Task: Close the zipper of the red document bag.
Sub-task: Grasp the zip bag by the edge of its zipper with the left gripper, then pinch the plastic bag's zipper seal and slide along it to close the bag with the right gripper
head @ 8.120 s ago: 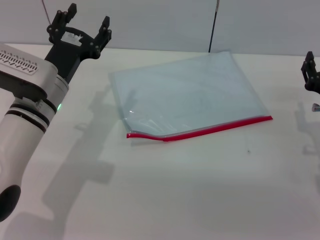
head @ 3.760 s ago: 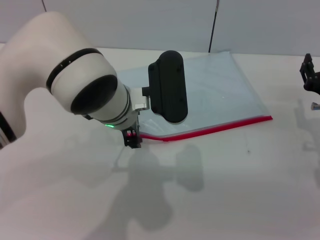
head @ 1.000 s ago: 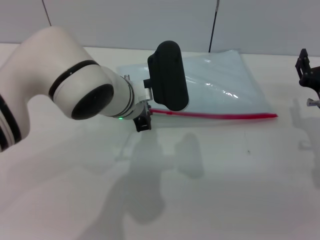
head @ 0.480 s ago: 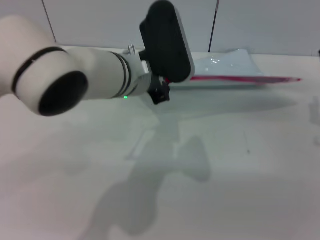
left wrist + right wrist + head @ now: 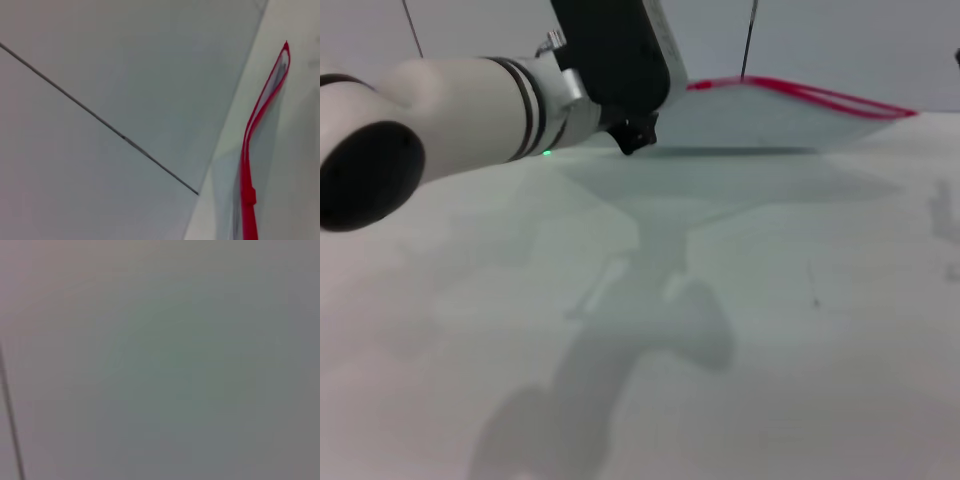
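Note:
The red document bag [image 5: 760,118] hangs above the table, its translucent pale body tilted and its red-trimmed edge uppermost. The zipper [image 5: 800,96] shows as two thin red lines spreading apart toward the right end. My left gripper [image 5: 637,134] is at the bag's left end and shut on it, mostly hidden behind my own wrist and forearm. In the left wrist view the zipper [image 5: 250,165] runs away from the camera as a red strip with a small bump on it, the bag [image 5: 270,150] beside it. The right gripper is out of view.
The white table [image 5: 790,340] carries the shadow of my arm and the bag. A grey wall with a dark vertical seam [image 5: 748,40] stands close behind the bag. The right wrist view shows only blank wall.
My left arm has gone down to the bag and come up again, lifting the bag's left end off the table; the bag now hangs in the air with its red edge up. The right gripper has left the view.

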Controlling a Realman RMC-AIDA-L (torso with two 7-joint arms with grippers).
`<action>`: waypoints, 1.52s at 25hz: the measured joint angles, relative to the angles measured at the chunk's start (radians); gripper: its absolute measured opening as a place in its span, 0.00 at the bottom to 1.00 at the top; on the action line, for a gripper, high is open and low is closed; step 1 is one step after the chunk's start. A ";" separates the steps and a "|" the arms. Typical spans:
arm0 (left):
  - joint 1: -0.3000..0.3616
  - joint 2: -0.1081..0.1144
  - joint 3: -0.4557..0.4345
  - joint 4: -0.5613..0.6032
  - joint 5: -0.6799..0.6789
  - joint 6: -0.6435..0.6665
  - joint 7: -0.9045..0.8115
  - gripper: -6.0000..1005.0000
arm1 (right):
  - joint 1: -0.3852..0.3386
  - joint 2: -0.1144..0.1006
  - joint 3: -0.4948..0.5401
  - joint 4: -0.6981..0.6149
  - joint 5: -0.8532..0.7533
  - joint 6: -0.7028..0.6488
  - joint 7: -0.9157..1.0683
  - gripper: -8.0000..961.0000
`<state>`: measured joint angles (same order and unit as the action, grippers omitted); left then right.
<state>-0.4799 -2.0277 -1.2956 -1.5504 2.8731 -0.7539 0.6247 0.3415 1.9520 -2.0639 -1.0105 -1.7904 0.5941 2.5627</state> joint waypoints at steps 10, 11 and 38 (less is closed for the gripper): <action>0.021 -0.002 -0.014 -0.033 0.000 0.049 0.011 0.06 | -0.056 0.029 0.302 -0.243 -0.181 -0.545 -0.138 0.60; 0.021 -0.002 -0.014 -0.035 0.000 0.052 0.011 0.06 | -0.056 0.033 0.319 -0.256 -0.201 -0.581 -0.139 0.60; 0.032 -0.003 -0.004 -0.059 -0.001 0.173 0.044 0.06 | 0.093 0.068 0.637 -0.498 -0.273 -1.355 -0.469 0.57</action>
<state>-0.4481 -2.0310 -1.2993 -1.6092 2.8718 -0.5811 0.6691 0.4347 2.0199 -1.4273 -1.5085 -2.0634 -0.7606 2.0933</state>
